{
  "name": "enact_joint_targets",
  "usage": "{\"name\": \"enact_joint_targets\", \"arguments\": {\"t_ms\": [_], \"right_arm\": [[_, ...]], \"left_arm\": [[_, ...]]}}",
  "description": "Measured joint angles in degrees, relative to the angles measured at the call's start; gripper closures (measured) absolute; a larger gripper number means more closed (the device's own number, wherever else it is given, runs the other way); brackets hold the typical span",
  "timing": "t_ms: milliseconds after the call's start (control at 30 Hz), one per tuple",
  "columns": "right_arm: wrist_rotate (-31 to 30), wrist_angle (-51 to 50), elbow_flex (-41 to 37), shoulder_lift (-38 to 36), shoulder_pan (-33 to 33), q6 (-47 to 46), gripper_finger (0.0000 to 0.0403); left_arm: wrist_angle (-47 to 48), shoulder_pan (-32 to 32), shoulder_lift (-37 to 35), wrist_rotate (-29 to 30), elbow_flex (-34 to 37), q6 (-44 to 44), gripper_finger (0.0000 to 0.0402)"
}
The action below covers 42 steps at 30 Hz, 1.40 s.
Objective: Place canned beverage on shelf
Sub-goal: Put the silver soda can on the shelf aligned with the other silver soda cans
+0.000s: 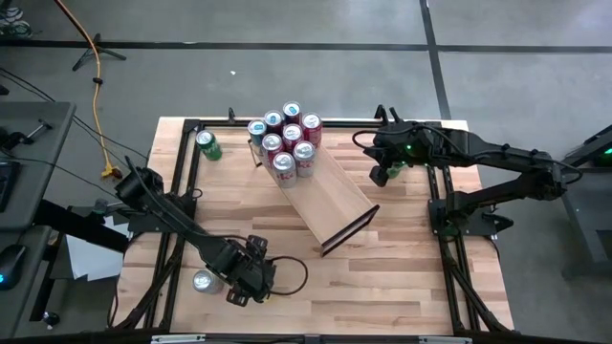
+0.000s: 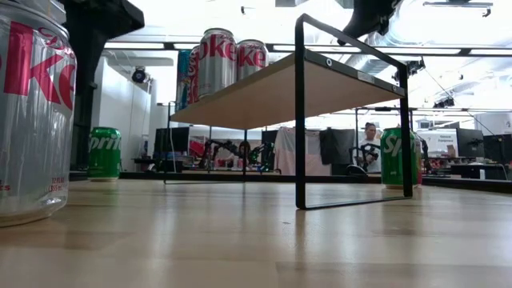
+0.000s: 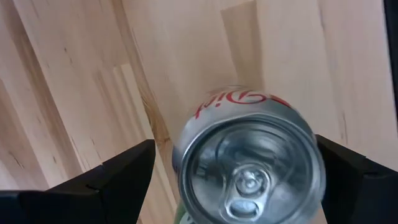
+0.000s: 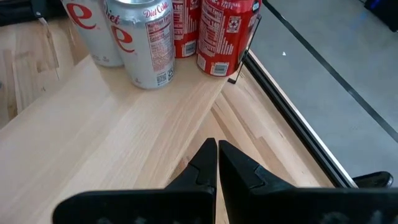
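The left gripper point(image 1: 247, 280) is positioned at the bench's point(image 1: 402, 277) near edge, its fingers point(image 3: 118, 180) spread on either side of an upright silver can point(image 3: 249, 162), apparently without touching it. The right gripper point(image 4: 217, 163), fingers pressed together, is held beside the shelf point(image 1: 330, 203), where eight cans point(image 1: 287, 141) are clustered at the far end.

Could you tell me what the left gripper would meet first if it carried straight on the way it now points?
Most likely the silver Diet Coke can: the left gripper is open and points down at it, with one finger either side of its top. Below the can lies only the tabletop.
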<state>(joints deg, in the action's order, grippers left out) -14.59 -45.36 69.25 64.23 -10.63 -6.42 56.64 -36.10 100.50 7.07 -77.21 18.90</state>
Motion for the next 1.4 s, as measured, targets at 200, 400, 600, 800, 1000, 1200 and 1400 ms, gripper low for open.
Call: {"name": "enact_joint_targets", "arguments": {"t_ms": [200, 400, 600, 800, 1000, 1200, 1400], "right_arm": [[0.0, -0.4, 0.0, 0.0, 0.0, 0.0, 0.0402], [0.0, -1.2, 0.0, 0.0, 0.0, 0.0, 0.0402], [0.0, -1.3, 0.0, 0.0, 0.0, -0.3, 0.0402], [2.7, -1.2, 0.0, 0.0, 0.0, -1.1, 0.0402], [7.0, 1.8, 0.0, 0.0, 0.1, -1.3, 0.0402], [9.1, 9.0, 0.0, 0.0, 1.4, -1.3, 0.0402], [9.1, 13.0, 0.0, 0.0, 3.0, -1.7, 0.0402]], "left_arm": [[0.0, 0.0, 1.8, 0.0, 0.0, 0.6, 0.0073], [0.1, 0.1, 1.9, 0.0, 0.0, 1.5, 0.0104], [0.4, 0.2, 1.5, -0.5, 0.0, 1.5, 0.0193], [0.9, 1.4, -4.4, -4.0, 0.2, 0.5, 0.0193], [-1.5, 4.6, -17.5, -4.4, 0.1, -0.1, 0.0193], [-9.5, 12.0, -26.5, 5.9, -1.2, -4.7, 0.0193], [-5.8, 22.1, -20.5, 7.6, -13.3, -16.4, 0.0193]]}}
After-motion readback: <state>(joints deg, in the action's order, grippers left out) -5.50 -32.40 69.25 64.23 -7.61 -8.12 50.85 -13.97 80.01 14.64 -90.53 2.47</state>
